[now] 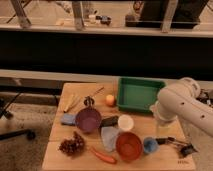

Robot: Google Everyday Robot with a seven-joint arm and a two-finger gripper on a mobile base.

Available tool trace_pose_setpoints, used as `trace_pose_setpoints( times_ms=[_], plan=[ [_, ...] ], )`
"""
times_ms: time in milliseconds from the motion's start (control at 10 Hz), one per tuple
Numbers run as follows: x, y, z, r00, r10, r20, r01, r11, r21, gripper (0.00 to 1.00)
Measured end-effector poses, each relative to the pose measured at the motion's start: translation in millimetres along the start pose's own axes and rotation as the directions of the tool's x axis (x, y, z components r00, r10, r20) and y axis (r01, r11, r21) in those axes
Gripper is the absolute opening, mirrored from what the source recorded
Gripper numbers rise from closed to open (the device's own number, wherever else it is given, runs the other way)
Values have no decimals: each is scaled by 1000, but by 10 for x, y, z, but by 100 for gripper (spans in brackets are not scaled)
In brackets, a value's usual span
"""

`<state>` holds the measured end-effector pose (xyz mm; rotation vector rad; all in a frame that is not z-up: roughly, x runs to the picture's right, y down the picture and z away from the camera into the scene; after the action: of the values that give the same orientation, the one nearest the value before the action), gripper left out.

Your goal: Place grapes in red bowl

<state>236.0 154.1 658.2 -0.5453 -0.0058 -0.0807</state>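
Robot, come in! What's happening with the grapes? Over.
Gripper low at far right, off the grapes. Red bowl empty. Carrot lies between.

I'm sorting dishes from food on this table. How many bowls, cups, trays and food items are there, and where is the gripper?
Bowls: 2 (purple bowl, red bowl)
Cups: 2 (blue cup, white cup)
Trays: 1 (green tray)
Food: 3 (grapes, carrot, orange fruit)
Total: 8
Gripper: right of the blue cup, near the table's front right corner.
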Motion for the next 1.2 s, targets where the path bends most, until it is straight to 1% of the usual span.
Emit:
trace_pose_setpoints(
  times_ms=[100, 300, 400, 800, 1100, 1200],
  plan=[
    [-107, 64, -9, 999, -23, 23, 23, 1000, -8, 80],
    [-235, 122, -2, 997, -47, 62, 48, 999, -21, 80],
    [-322, 164, 19, 994, -56, 91, 60, 998, -36, 80],
    [-605, 268, 149, 981, -68, 180, 84, 993, -83, 80],
    [-785, 362, 243, 970, -72, 231, 100, 989, -111, 80],
    [-838, 381, 262, 967, -75, 242, 106, 988, -114, 80]
  ],
)
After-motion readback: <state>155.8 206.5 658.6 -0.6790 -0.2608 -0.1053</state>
